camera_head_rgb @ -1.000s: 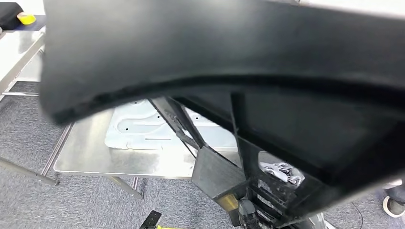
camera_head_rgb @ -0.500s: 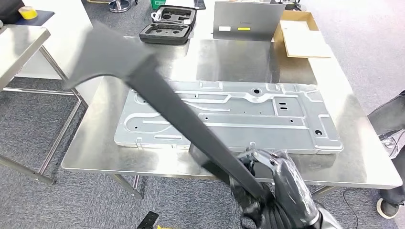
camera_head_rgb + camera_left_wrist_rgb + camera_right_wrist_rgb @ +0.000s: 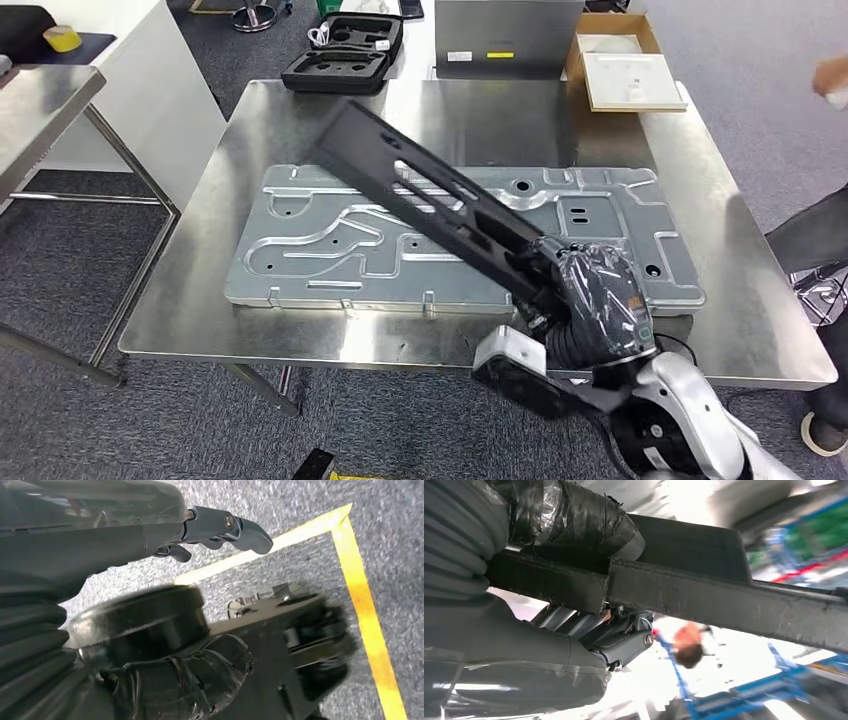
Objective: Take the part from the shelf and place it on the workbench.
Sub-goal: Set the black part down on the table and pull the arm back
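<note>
A long black part (image 3: 430, 200) slants across the steel workbench (image 3: 250, 330), above a grey stamped metal panel (image 3: 330, 250) that lies flat on it. My right hand (image 3: 595, 300), wrapped in black film, grips the part's near end at the bench's front right. I cannot tell whether the far end touches the bench. In the right wrist view the taped thumb (image 3: 589, 520) lies over the black part (image 3: 724, 595) and the fingers (image 3: 624, 635) curl under it. My left hand (image 3: 225, 527) hangs over grey carpet, its fingers apart and holding nothing.
Black foam cases (image 3: 350, 55), a grey laptop (image 3: 505, 35) and a cardboard box (image 3: 625, 70) stand at the bench's far end. A second steel table (image 3: 40, 100) is at the left. A person's hand (image 3: 830, 80) and leg (image 3: 810, 235) are at the right edge.
The black part swung down from right in front of the camera to low over the panel. My right hand moved up and over the bench's front edge with it.
</note>
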Motion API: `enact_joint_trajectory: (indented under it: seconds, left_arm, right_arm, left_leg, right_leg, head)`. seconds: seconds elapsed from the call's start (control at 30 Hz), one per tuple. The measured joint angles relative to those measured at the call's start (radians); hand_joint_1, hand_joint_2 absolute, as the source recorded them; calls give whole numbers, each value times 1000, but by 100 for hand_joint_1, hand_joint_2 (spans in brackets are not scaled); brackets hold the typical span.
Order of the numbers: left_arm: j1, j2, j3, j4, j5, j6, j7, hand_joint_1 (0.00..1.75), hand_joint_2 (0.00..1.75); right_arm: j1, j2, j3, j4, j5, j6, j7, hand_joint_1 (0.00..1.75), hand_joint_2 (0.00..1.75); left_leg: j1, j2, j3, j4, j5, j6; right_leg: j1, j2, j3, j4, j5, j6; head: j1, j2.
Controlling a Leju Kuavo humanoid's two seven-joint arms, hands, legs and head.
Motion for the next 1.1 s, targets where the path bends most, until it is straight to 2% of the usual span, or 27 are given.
enact_joint_trajectory:
  seconds: [0.03, 0.1, 0.17, 0.2, 0.3, 0.33, 0.4, 0.47, 0.5, 0.53, 0.57, 0.63, 0.67, 0.7, 0.77, 0.87, 0.93, 1.0, 1.03, 1.07, 1.1]
  left_arm:
    - [2, 0, 0, 0, 2, -2, 0, 0, 175]
    - [3, 2, 0, 0, 4, -4, -1, 0, 175]
    - [3, 3, 0, 0, 6, -6, -4, 0, 175]
    - [3, 3, 0, 0, 6, -7, -5, 0, 175]
    - [9, 4, 0, 0, 9, -7, -9, 0, 175]
    - [10, 4, 0, 0, 9, -7, -12, 0, 175]
    - [7, 4, 0, 0, 9, -7, -19, 0, 175]
    - [3, 2, 0, 0, 9, -8, -26, 0, 175]
    - [2, 2, 0, 0, 9, -8, -28, 0, 175]
    - [1, 1, 0, 0, 10, -9, -30, 0, 175]
    - [-1, 0, 0, 0, 11, -9, -30, 0, 175]
    - [-8, -2, 0, 0, 11, -9, -31, 0, 175]
    - [-13, -4, 0, 0, 10, -9, -30, 0, 175]
    - [-17, -4, 0, 0, 9, -9, -28, 0, 175]
    - [-22, -5, 0, 0, 5, -8, -22, 0, 175]
    - [-25, -5, 0, 0, 0, -6, -12, 0, 175]
    - [-28, -6, 0, 0, -5, -2, -5, 0, 175]
    - [-29, -8, 0, 0, -10, 3, 3, 0, 175]
    - [-28, -9, 0, 0, -11, 6, 8, 0, 175]
    - [-27, -10, 0, 0, -13, 9, 11, 0, 175]
    - [-26, -10, 0, 0, -15, 11, 14, 0, 175]
  right_arm:
    - [1, -9, -2, 16, 8, -2, 14, 175, 175]
    - [5, -28, -12, 38, 20, -12, 34, 175, 175]
    - [16, -51, -33, 57, 34, -27, 48, 175, 175]
    - [24, -64, -48, 68, 40, -33, 51, 175, 175]
    - [48, -99, -95, 100, 52, -39, 54, 175, 175]
    - [52, -106, -106, 107, 57, -39, 54, 175, 175]
    - [49, -112, -120, 118, 71, -35, 53, 175, 175]
    - [37, -109, -122, 127, 92, -21, 49, 175, 175]
    - [27, -103, -118, 132, 104, -9, 46, 175, 175]
    - [12, -94, -112, 137, 116, 5, 43, 175, 175]
    - [-9, -80, -102, 143, 129, 19, 41, 175, 175]
    - [-58, -48, -79, 157, 154, 44, 34, 175, 175]
    - [-83, -31, -66, 165, 164, 54, 30, 175, 175]
    - [-106, -17, -54, 173, 171, 61, 25, 175, 175]
    - [-143, 20, -23, 199, 187, 70, 13, 175, 175]
    - [-190, 77, 34, 242, 211, 79, -9, 175, 175]
    - [-217, 110, 70, 269, 230, 83, -27, 175, 175]
    - [-236, 145, 105, 303, 254, 83, -48, 175, 175]
    - [-242, 165, 124, 322, 268, 83, -60, 175, 175]
    - [-246, 185, 144, 340, 279, 82, -75, 175, 175]
    - [-248, 203, 162, 354, 287, 81, -87, 175, 175]
  left_leg:
    - [0, 0, 8, -20, 20, 2]
    - [0, 0, 66, -145, 86, 9]
    - [-4, -1, 123, -256, 120, 18]
    - [-6, -2, 135, -280, 123, 21]
    - [-9, -3, 137, -290, 122, 32]
    - [-8, -3, 139, -295, 123, 38]
    - [-5, -2, 145, -304, 127, 49]
    - [-7, -2, 145, -304, 126, 55]
    - [-8, -2, 145, -303, 125, 56]
    - [-9, -2, 145, -301, 124, 56]
    - [-9, -2, 145, -299, 122, 56]
    - [-8, -4, 145, -290, 117, 53]
    - [-9, -5, 143, -286, 114, 49]
    - [-10, -7, 140, -283, 113, 45]
    - [-13, -9, 134, -281, 115, 36]
    - [-11, -8, 127, -270, 106, 22]
    - [-9, -5, 95, -200, 66, 9]
    - [-6, -4, 35, -73, 14, 0]
    - [-5, -3, 10, -27, 3, -2]
    - [-4, -3, 0, -13, 10, -2]
    - [-4, -3, 9, -41, 35, 0]
  right_leg:
    - [0, 0, 1, 1, -1, 0]
    - [0, 2, 4, 2, -5, 3]
    - [2, 2, 5, 2, -9, 9]
    - [3, 2, 4, 1, -10, 14]
    - [2, 2, 2, -1, -12, 30]
    - [1, 2, -2, 7, -20, 35]
    - [-1, 3, -36, 80, -63, 42]
    - [0, 3, -101, 211, -119, 45]
    - [0, 3, -129, 263, -132, 45]
    - [-1, 3, -146, 288, -130, 46]
    - [-1, 2, -142, 270, -106, 45]
    - [-3, 2, -89, 148, -33, 43]
    - [-1, 3, -59, 83, -7, 42]
    - [0, 4, -39, 41, 4, 39]
    - [5, 6, -32, 20, 3, 31]
    - [1, 6, -32, 17, 8, 16]
    - [-2, 2, -31, 14, 9, 7]
    - [0, 0, -31, 15, 8, 2]
    - [1, 0, -30, 16, 8, 0]
    - [1, 0, -30, 17, 7, -1]
    - [2, 1, -29, 18, 5, -2]
  head:
    - [0, 0]
    - [0, 0]
    - [0, 0]
    - [1, 0]
    - [2, 0]
    - [2, 0]
    - [3, 0]
    - [5, 0]
    - [5, 0]
    - [5, 0]
    - [5, 0]
    - [5, 0]
    - [5, 0]
    - [5, 0]
    - [6, 0]
    - [5, 0]
    - [1, 0]
    - [-1, 0]
    - [-1, 0]
    - [-1, 0]
    - [-1, 0]
